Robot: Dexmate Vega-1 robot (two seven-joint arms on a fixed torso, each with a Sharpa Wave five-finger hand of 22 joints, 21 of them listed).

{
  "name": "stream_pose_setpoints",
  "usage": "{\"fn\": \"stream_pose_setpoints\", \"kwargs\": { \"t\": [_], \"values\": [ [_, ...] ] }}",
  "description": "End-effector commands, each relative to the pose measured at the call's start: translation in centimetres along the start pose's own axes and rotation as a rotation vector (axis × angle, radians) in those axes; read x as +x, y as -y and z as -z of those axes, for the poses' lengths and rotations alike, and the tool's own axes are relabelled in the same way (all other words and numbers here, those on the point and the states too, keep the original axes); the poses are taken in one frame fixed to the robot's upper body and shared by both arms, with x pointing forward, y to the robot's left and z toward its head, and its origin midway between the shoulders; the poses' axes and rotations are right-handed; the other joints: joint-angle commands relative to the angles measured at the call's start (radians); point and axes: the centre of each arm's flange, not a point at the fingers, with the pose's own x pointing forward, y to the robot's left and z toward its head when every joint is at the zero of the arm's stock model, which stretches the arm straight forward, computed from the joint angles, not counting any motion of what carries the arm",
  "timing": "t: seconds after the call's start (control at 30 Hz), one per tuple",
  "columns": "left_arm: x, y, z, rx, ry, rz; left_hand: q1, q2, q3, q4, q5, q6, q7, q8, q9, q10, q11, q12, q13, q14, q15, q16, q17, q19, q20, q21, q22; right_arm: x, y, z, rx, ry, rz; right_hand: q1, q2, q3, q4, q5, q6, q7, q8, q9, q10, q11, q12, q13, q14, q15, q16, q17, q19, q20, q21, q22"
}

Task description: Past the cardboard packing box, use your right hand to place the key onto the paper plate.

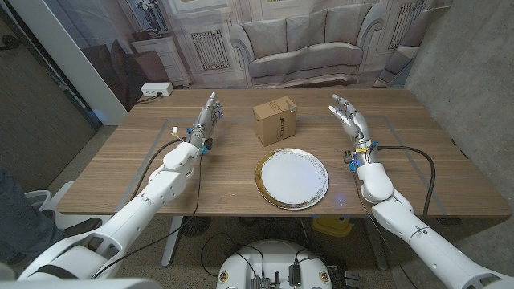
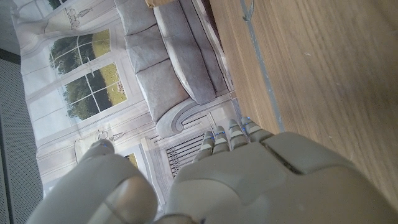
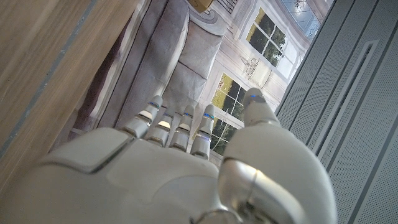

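Observation:
A small cardboard box [image 1: 275, 120] stands at the middle of the wooden table [image 1: 120, 172], toward the back. In front of it lies a round paper plate [image 1: 292, 178] with a gold rim and nothing on it. My right hand [image 1: 349, 116] is raised to the right of the box, its fingers apart and holding nothing. My left hand [image 1: 205, 120] is up on the other side of the box, fingers straight and together, also holding nothing. The left wrist view looks along the palm of the left hand [image 2: 249, 180], and the right wrist view along the right hand [image 3: 174, 168].
A white power strip [image 1: 156, 90] lies at the table's back left corner. Black cables [image 1: 409, 156] trail over the table from both wrists. A printed backdrop of a sofa [image 1: 305, 40] hangs behind the table. A person's leg [image 1: 16, 201] is at the left edge.

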Motion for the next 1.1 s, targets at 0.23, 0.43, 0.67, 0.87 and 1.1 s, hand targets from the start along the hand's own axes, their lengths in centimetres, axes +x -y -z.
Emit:
{"fn": "stream_pose_setpoints", "kwargs": {
  "t": [0.23, 0.43, 0.67, 0.87, 1.1],
  "values": [
    [-0.45, 0.21, -0.02, -0.006, 0.009, -0.013, 0.007, 0.002, 0.0, -0.003, 0.005, 0.007, 0.003, -0.002, 0.005, 0.008, -0.001, 0.0, 0.004, 0.002, 0.002, -0.003, 0.003, -0.003, 0.006, 0.002, 0.005, -0.65, 0.09, -0.5, -0.089, 0.034, 0.01, 0.042, -0.012, 0.007, 0.003, 0.009, 0.032, -0.01, 0.012, 0.005, 0.014, -0.009, 0.004, 0.002, 0.02, -0.003, 0.003, 0.001, 0.015, -0.011, -0.002, 0.003],
    [-0.63, 0.23, -0.05, -0.006, 0.008, -0.013, 0.007, 0.003, -0.001, -0.003, 0.004, 0.007, 0.003, -0.002, 0.005, 0.008, -0.002, -0.001, 0.004, 0.003, 0.001, -0.003, 0.003, -0.003, 0.006, 0.002, 0.005, -0.79, 0.01, -0.66, -0.127, 0.05, 0.016, 0.06, -0.016, 0.007, 0.005, 0.009, 0.048, -0.019, 0.015, 0.005, 0.02, -0.016, 0.005, 0.001, 0.026, -0.006, 0.003, 0.001, 0.021, -0.015, -0.002, 0.004],
    [-0.73, 0.2, -0.32, -0.002, 0.013, -0.015, 0.008, 0.003, -0.002, -0.004, 0.004, 0.009, 0.003, -0.003, 0.005, 0.007, -0.002, -0.001, 0.004, 0.003, 0.001, -0.003, 0.003, -0.003, 0.006, 0.002, 0.006, -0.84, -0.13, -0.82, -0.169, 0.073, 0.026, 0.078, -0.019, 0.006, 0.007, 0.01, 0.06, -0.027, 0.016, 0.006, 0.029, -0.019, 0.007, 0.001, 0.037, -0.016, 0.004, 0.002, 0.031, -0.018, 0.001, 0.004],
    [-0.78, 0.07, -0.48, 0.0, 0.013, -0.018, 0.009, 0.004, -0.003, -0.004, 0.004, 0.008, 0.003, -0.003, 0.005, 0.008, -0.002, -0.002, 0.004, 0.003, 0.002, -0.004, 0.003, -0.004, 0.005, 0.002, 0.006, -0.85, -0.35, -0.86, -0.217, 0.089, 0.034, 0.087, -0.022, 0.004, 0.01, 0.01, 0.068, -0.03, 0.017, 0.006, 0.036, -0.02, 0.009, 0.001, 0.043, -0.023, 0.005, 0.002, 0.039, -0.023, 0.002, 0.005],
    [-0.86, -0.12, -0.49, 0.002, 0.011, -0.021, 0.009, 0.005, -0.004, -0.004, 0.003, 0.009, 0.004, -0.004, 0.005, 0.009, -0.001, -0.002, 0.004, 0.003, 0.001, -0.004, 0.003, -0.004, 0.005, 0.002, 0.006, -0.66, -0.72, -0.84, -0.257, 0.11, 0.04, 0.1, -0.026, 0.001, 0.013, 0.011, 0.084, -0.039, 0.019, 0.007, 0.046, -0.029, 0.012, 0.001, 0.054, -0.033, 0.006, 0.002, 0.05, -0.03, 0.005, 0.005]
  ]
}}
